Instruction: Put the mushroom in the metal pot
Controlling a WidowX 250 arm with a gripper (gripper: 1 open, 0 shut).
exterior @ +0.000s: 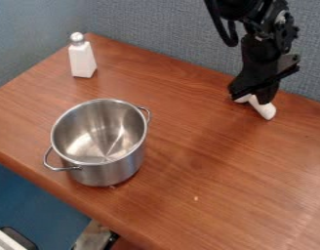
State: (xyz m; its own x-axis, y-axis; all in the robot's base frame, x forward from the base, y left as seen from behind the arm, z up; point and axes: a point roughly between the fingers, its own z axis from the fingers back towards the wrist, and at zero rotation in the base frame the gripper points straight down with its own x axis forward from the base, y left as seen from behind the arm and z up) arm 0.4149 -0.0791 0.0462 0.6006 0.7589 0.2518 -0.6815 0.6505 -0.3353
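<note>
Camera view: the black robot gripper [258,96] had its fingers closed on the small cream-white toy mushroom [263,106], whose pale stem protruded below the fingertips, cap hidden, at the table's [189,166] far right, well apart from the shiny round stainless-steel pot [100,143].

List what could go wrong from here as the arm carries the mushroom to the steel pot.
1. The black gripper has its jaws shut on the small cream-stemmed mushroom near its top only; it may slip free when lifted.
2. The shiny round steel pot sits far across the brown wooden table, near the front edge; a late release could miss or nudge it.
</note>
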